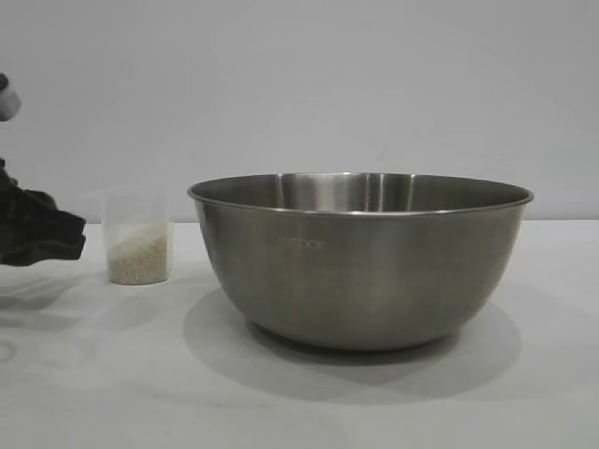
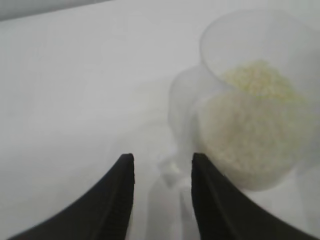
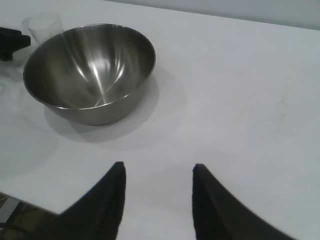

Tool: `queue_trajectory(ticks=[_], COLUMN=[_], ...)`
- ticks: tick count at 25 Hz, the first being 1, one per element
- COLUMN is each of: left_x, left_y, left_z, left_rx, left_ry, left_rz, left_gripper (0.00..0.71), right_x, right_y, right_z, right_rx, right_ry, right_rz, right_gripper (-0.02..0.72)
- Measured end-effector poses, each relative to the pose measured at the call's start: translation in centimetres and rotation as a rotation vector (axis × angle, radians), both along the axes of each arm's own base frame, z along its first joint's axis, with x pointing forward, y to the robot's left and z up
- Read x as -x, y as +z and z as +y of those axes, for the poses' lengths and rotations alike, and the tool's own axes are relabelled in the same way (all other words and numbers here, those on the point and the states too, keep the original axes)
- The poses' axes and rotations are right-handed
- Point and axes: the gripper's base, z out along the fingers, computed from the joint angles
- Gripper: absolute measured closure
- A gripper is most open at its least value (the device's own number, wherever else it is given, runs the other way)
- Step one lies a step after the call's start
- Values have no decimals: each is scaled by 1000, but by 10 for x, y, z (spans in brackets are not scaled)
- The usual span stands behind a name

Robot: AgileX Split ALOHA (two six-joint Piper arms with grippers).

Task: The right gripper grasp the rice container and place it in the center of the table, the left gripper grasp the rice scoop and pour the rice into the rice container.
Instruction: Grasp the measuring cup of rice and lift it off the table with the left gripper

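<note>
the left gripper (image 2: 162,172) fingers stand parted and empty just short of the rice scoop (image 2: 255,110); right gripper (image 3: 159,182) fingers spread, holding nothing.

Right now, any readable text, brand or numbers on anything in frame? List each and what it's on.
Faint lettering on the side of the rice container: too small and blurred to read.
Rice scoop: no readable markings or graduations.
Table: no text or signs visible.
</note>
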Motion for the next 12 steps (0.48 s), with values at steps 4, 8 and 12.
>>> queue_trajectory(ticks=[4, 8, 12], left_x=[-7, -12, -13], left_y=[-3, 1, 4], left_z=[-2, -3, -3], left_rx=[5, 18, 25], left_ry=[0, 0, -1], left_rz=[-20, -73, -99], left_gripper=[637, 710, 660], right_x=[0, 0, -1], right_y=[0, 0, 0], right_z=[0, 0, 0], right_rx=[-2, -2, 2], right_ry=[-1, -1, -1], right_rz=[1, 1, 8], right_gripper=[438, 438, 438])
